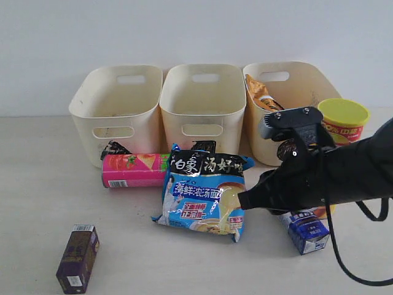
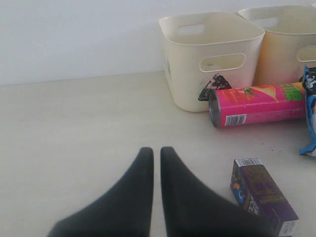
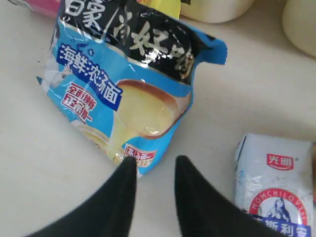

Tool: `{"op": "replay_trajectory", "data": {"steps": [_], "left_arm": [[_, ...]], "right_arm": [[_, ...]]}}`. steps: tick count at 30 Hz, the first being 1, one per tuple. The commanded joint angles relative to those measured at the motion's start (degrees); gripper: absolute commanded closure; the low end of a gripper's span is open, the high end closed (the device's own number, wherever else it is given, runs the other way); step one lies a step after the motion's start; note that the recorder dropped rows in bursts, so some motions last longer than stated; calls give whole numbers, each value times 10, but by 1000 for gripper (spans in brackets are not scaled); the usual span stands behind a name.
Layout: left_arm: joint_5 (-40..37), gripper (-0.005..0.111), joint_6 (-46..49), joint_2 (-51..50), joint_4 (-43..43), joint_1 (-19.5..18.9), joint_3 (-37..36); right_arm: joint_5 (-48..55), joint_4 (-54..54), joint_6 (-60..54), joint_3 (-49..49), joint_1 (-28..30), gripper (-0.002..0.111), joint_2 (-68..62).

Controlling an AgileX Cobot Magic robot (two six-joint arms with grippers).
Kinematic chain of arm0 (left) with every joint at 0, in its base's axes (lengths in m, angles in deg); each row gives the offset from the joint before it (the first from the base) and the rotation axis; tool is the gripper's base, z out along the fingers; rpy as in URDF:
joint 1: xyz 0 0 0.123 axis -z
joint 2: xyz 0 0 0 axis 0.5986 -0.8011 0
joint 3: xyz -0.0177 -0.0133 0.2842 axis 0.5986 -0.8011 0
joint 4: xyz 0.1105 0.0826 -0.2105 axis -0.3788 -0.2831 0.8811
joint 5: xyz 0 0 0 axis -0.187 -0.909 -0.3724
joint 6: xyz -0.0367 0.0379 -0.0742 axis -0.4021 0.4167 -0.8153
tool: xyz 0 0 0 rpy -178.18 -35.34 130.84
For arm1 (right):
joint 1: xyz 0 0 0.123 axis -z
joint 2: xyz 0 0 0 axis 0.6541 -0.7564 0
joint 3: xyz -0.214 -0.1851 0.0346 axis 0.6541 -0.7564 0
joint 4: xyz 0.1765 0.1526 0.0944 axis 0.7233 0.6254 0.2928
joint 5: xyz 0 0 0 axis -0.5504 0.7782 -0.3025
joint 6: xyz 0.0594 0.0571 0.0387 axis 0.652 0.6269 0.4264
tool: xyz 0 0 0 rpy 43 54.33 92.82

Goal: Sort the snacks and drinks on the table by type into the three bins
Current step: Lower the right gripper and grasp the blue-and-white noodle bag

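At the left edge of the worktop [image 1: 37, 203] the purple carton [image 1: 78, 258] lies flat, near the left fingers [image 2: 140, 180], which are pressed together on nothing. Behind it the pink tube [image 1: 135, 170] lies on its side before the left bin [image 1: 116, 114] and middle bin [image 1: 202, 110]. Next comes the blue noodle packet [image 1: 206, 196], its top edge against or over the tube's end. The right fingers [image 3: 123, 190] stand apart at its lower corner, one tip at the wrapper's edge. A pinch on that crinkly corner alone may slip, or the hanging packet may swing. Lifting could also set the tube rolling. The blue-white carton [image 1: 307, 230] sits just beside and could be knocked. The right bin [image 1: 298, 92] already holds an orange packet [image 1: 261, 95].
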Motion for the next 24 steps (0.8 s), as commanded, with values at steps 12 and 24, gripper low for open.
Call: {"op": "replay_trajectory", "data": {"steps": [12, 24], "left_arm": [[3, 102, -3, 2, 0, -2, 0], [3, 102, -3, 2, 0, -2, 0]], "right_arm": [[48, 84, 36, 97, -4, 31, -138], [22, 77, 49, 147, -4, 31, -187]]}}
